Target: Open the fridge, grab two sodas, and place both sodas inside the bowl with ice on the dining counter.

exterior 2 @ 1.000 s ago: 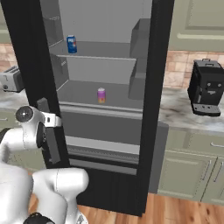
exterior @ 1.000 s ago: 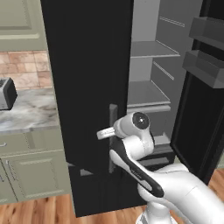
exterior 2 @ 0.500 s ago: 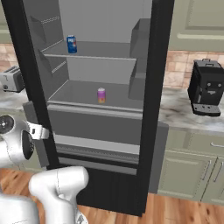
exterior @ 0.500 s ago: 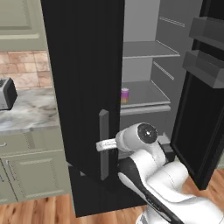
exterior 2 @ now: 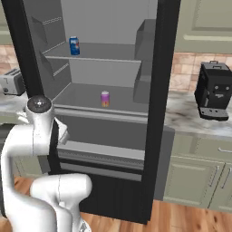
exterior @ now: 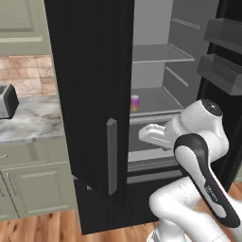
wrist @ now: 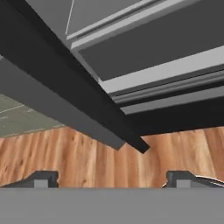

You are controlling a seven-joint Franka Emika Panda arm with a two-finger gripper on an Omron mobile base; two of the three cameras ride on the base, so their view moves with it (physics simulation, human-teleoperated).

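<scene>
The black fridge (exterior: 90,71) stands with both doors swung out, and its grey handle (exterior: 111,158) on the left door is free. A pink soda (exterior 2: 105,99) stands on the lower shelf, also seen as the pink soda (exterior: 135,102). A blue soda (exterior 2: 74,45) stands on the upper shelf. My gripper (wrist: 111,179) is open and empty, its fingertips (wrist: 42,178) wide apart. It hangs low in front of the fridge drawer (wrist: 166,70), beside the free side edge of the left door (wrist: 83,109). The bowl with ice and the dining counter are out of view.
A toaster (exterior 2: 11,81) sits on the marble wall counter on the left and a black coffee machine (exterior 2: 213,90) on the right. Pale green cabinets (exterior: 33,184) flank the fridge. The right door's shelves (exterior: 222,52) jut out beside my arm. Wooden floor (wrist: 87,157) lies below.
The gripper has opened and let go of the left door's handle. The arm has swung right, from the handle to the front of the fridge drawer. The left door stands wider.
</scene>
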